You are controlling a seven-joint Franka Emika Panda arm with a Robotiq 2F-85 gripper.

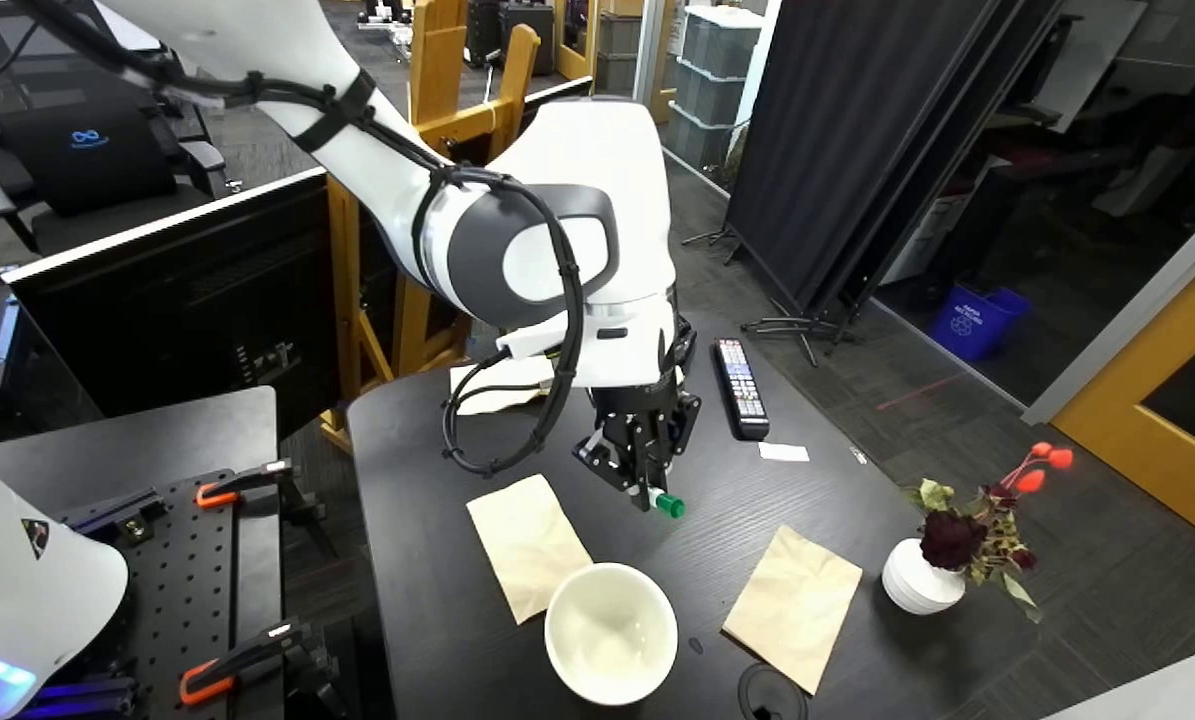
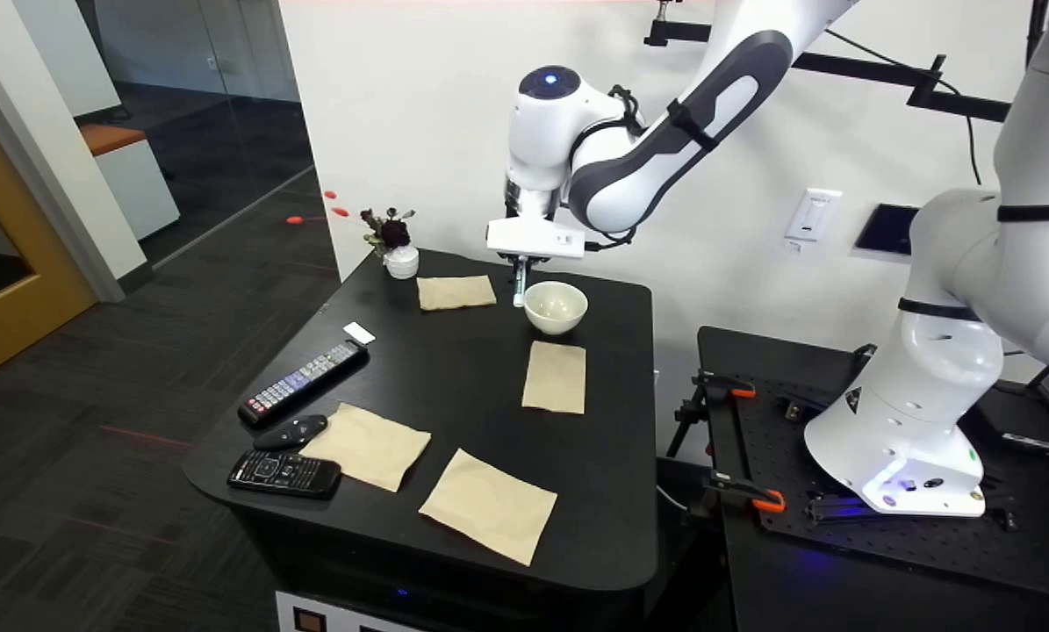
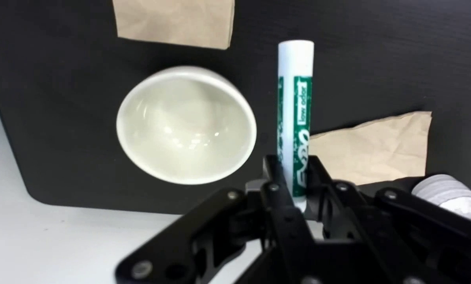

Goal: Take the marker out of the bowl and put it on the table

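Wrist view: the gripper (image 3: pixel 293 167) has its fingers clamped on the marker (image 3: pixel 294 98), white end out front, and it's outside the bowl (image 3: pixel 186 122)! The bowl sits to its left on the dark table (image 3: pixel 73 118); a brown paper sheet (image 3: pixel 371 148) lies to the right, then a white vase (image 3: pixel 442 192). In an exterior view, there's the marker's green end poking from the fingers, the bowl on the near side, a long black remote (image 1: pixel 742 390) farther off. In an exterior view, the white end shows just left of the bowl at the table's far end, a keypad remote (image 2: pixel 283 474) near left. The marker is well above the table.
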